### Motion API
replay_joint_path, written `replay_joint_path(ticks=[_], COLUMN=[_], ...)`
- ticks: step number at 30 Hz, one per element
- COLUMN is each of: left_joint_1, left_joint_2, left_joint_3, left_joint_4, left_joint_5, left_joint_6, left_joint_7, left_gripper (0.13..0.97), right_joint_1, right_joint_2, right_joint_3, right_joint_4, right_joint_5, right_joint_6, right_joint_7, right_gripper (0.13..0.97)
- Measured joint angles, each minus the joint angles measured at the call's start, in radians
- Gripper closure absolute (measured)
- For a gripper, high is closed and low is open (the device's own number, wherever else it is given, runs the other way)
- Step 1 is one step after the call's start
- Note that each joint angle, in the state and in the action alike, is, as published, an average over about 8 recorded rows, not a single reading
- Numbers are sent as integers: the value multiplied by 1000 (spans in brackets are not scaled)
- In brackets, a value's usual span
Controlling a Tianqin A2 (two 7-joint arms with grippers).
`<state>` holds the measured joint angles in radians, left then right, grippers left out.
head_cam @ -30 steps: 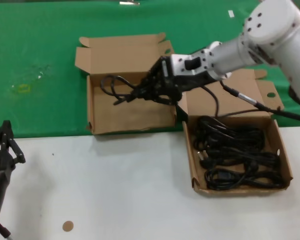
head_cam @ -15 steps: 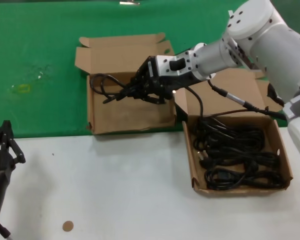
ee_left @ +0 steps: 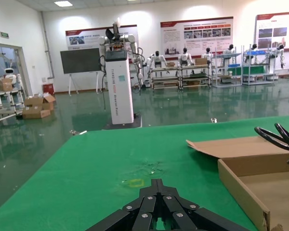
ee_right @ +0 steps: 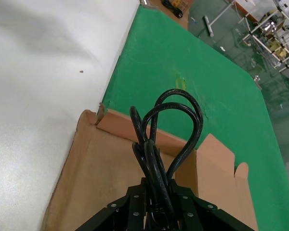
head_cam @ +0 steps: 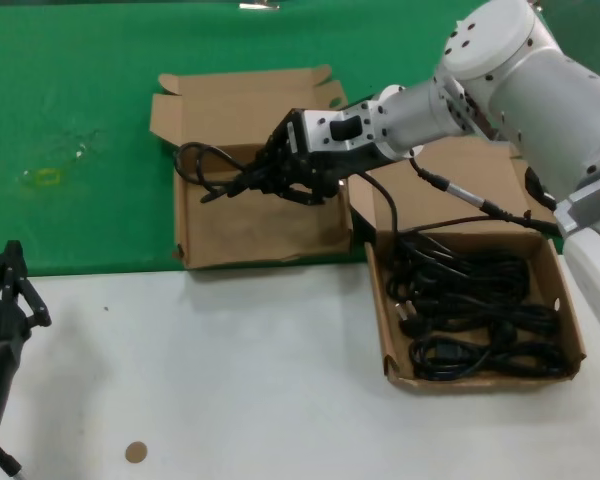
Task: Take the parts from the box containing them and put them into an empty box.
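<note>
Here the right end effector (head_cam: 248, 183) grips a power cord (head_cam: 202, 166) lengthwise, its loops pointing left over the empty box (head_cam: 260, 230).

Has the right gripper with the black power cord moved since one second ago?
Yes. The right gripper, shut on the black power cord, moved leftward over the empty brown cardboard box.

Bright, even overhead light; soft shadows.

Head camera looks down; both wrist cameras share the left box (head_cam: 262, 205).
</note>
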<state>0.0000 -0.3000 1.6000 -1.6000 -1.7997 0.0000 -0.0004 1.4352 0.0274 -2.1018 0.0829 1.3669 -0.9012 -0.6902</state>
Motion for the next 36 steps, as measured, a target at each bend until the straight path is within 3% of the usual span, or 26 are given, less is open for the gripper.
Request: replay_joint_path(ticks=[18,27,36], left_joint_1=[0,0,0], left_joint_2=[0,0,0], left_joint_3=[0,0,0], left_joint_4=[0,0,0], left_joint_5=[0,0,0], left_joint_6=[0,0,0], left_joint_7=[0,0,0], left_gripper=[953,953,953], right_joint_1=[6,14,20], right_joint_2=[-4,-7,-3], right_joint_3=[19,32,36], right_joint_4=[-27,-29,-25], right_joint_5=[-3,2,4], right_joint_6=[50,59,58], right_joint_7=[-28,-42,-44], right_gripper=[835,735,564])
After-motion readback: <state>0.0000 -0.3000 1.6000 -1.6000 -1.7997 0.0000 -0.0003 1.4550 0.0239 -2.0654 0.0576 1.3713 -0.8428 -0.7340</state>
